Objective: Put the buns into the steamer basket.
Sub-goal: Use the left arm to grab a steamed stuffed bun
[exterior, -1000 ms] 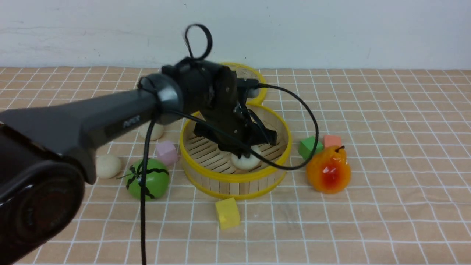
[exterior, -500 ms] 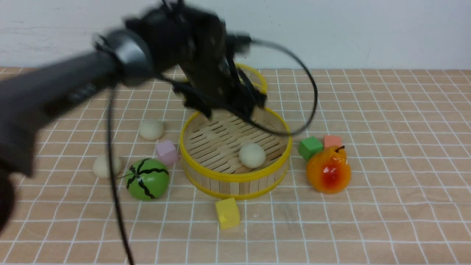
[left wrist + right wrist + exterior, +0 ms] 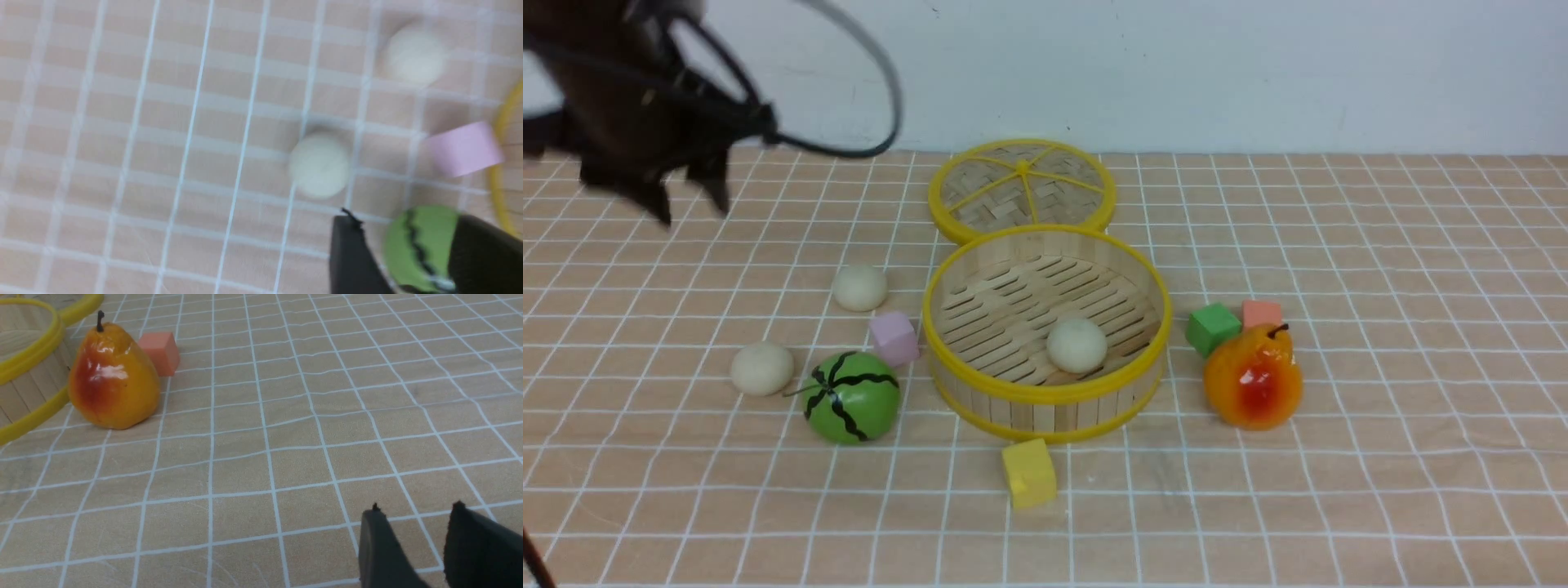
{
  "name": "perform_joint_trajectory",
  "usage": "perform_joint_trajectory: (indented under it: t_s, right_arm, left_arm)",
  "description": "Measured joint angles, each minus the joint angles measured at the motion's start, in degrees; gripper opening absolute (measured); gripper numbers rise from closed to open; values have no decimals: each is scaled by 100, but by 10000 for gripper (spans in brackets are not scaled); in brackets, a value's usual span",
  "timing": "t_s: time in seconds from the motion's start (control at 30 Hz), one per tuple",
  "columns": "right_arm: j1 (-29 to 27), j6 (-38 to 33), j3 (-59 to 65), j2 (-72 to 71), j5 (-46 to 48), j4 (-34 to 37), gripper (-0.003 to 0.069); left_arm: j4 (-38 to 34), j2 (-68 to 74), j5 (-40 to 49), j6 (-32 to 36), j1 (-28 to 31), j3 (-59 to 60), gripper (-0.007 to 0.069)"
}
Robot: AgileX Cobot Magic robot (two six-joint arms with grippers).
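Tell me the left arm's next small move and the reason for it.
Probably ease the open, empty left pincer toward the smooth cream-white bun beside the green striped watermelon, keeping the jaws apart. That bun and another cream-white one lie outside the round yellow-rimmed bamboo basket, which holds just one.

Front view's pretty bright and even for me, with small white glints on the pear point(image 3: 1254, 382). The left gripper point(image 3: 690, 188) is smeared by motion blur there. My left wrist view is soft, with the buns point(image 3: 320, 164) fuzzy and the pink block point(image 3: 465, 149) ghosted. Right wrist view looks dimmer but sharper on the grid cloth point(image 3: 245, 465).
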Motion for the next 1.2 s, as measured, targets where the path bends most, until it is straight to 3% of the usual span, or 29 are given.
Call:
perform_joint_trajectory:
  t_s: [0.07,0.2,0.43,0.8,0.97,1.2]
  right_arm:
    - [0,0,0,0,0,0,241]
    - [0,0,0,0,0,0,241]
    - [0,0,0,0,0,0,241]
    - [0,0,0,0,0,0,241]
    - [0,0,0,0,0,0,241]
    - [0,0,0,0,0,0,241]
  left_arm:
    - [-352,52,-330,67,283,466,254]
    - [-572,111,-852,130,369,934,223]
    - [-651,574,-1464,153,236,1128,275]
    - [-612,1239,-1989,153,248,1128,281]
    - [-589,1392,-2107,153,248,1128,236]
    - [-571,1392,-2035,300,248,1128,41]
